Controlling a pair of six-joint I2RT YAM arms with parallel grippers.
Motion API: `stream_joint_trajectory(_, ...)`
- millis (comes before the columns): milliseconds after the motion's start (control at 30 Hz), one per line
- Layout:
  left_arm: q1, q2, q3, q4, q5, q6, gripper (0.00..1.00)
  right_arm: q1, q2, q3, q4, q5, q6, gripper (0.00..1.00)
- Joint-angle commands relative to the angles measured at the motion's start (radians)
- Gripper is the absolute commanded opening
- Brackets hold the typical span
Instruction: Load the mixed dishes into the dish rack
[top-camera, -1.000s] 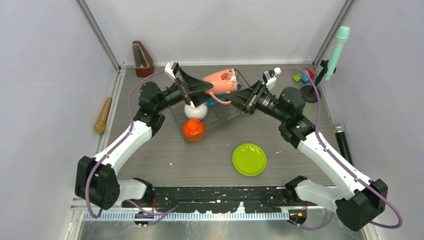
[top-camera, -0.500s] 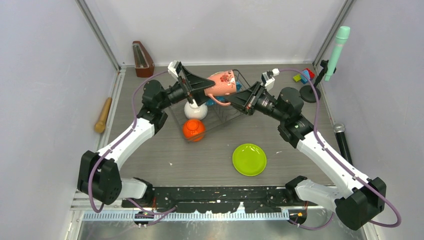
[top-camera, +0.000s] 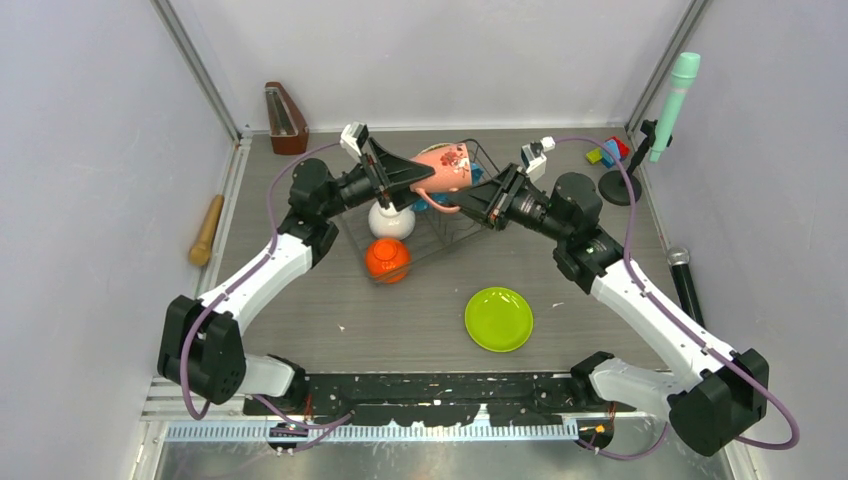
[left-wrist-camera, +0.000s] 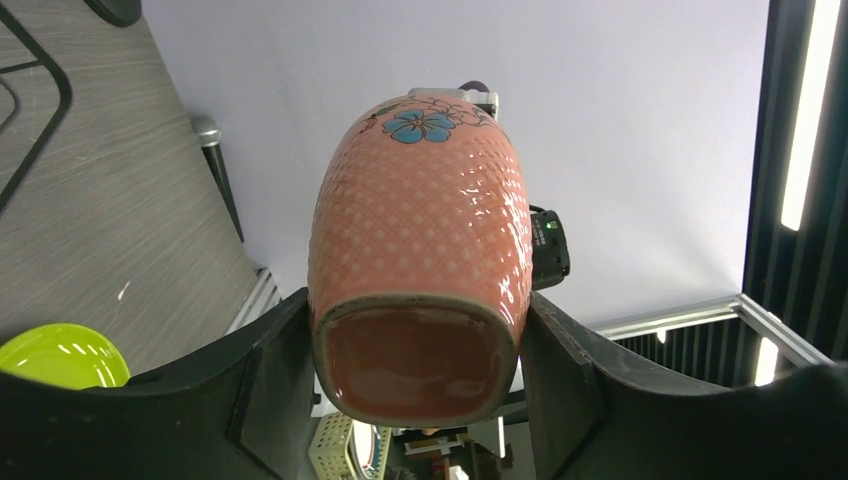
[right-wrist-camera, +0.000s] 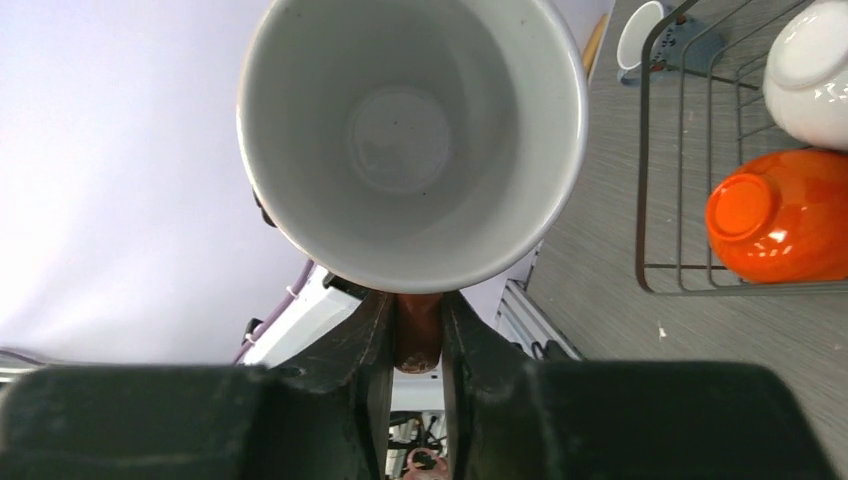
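Observation:
The salmon-pink mug (top-camera: 447, 164) hangs on its side in the air over the dish rack (top-camera: 455, 232). My left gripper (top-camera: 405, 172) is shut on its body near the base (left-wrist-camera: 415, 300). My right gripper (top-camera: 468, 203) is shut on its handle (right-wrist-camera: 417, 335), with the mug's white mouth (right-wrist-camera: 410, 130) facing the right wrist camera. The white bowl (top-camera: 391, 221) and orange bowl (top-camera: 387, 259) lie upside down at the rack's left end. The lime green plate (top-camera: 498, 319) lies flat on the table in front. A small grey-blue mug (right-wrist-camera: 645, 35) shows by the rack's wire (right-wrist-camera: 640, 150).
A wooden metronome (top-camera: 285, 118) stands at the back left and a wooden rolling pin (top-camera: 207, 229) lies along the left wall. Coloured toy blocks (top-camera: 608, 153), a teal microphone on a stand (top-camera: 672, 105) and a black microphone (top-camera: 685, 282) are on the right.
My left arm has pushed slightly right and the mug has stayed about where it was. Both grippers keep hold of the mug.

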Motion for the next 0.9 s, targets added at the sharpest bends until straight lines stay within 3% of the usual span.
stream_joint_trajectory(0, 0.003, -0.025, 0.055, 0.023, 0.001, 0.042, 0.00, 0.009, -0.043, 0.049, -0.054, 0.015, -0.116, 0.33)
stream_joint_trajectory(67, 0.009, -0.026, 0.056, 0.022, 0.001, 0.045, 0.00, 0.008, -0.052, 0.051, -0.094, 0.040, -0.138, 0.55)
stream_joint_trajectory(133, 0.018, -0.029, 0.062, 0.016, 0.002, 0.049, 0.00, 0.008, -0.061, 0.050, -0.123, 0.062, -0.152, 0.70)
stream_joint_trajectory(267, 0.051, -0.047, 0.085, -0.079, 0.000, 0.123, 0.00, 0.007, -0.077, 0.048, -0.179, 0.098, -0.180, 0.90)
stream_joint_trajectory(400, 0.067, -0.090, 0.152, -0.396, -0.061, 0.348, 0.00, 0.006, -0.100, 0.048, -0.255, 0.139, -0.214, 0.94)
stream_joint_trajectory(533, 0.067, -0.129, 0.270, -0.869, -0.250, 0.692, 0.00, 0.000, -0.138, 0.050, -0.346, 0.194, -0.254, 0.94)
stream_joint_trajectory(633, 0.067, -0.133, 0.342, -1.078, -0.390, 0.853, 0.00, -0.003, -0.162, 0.056, -0.415, 0.220, -0.291, 0.94)
stream_joint_trajectory(733, 0.067, -0.119, 0.389, -1.193, -0.475, 0.941, 0.00, -0.004, -0.184, 0.071, -0.478, 0.261, -0.351, 0.94)
stream_joint_trajectory(867, 0.064, -0.083, 0.399, -1.220, -0.418, 0.964, 0.00, -0.005, -0.205, 0.090, -0.586, 0.323, -0.417, 0.94)
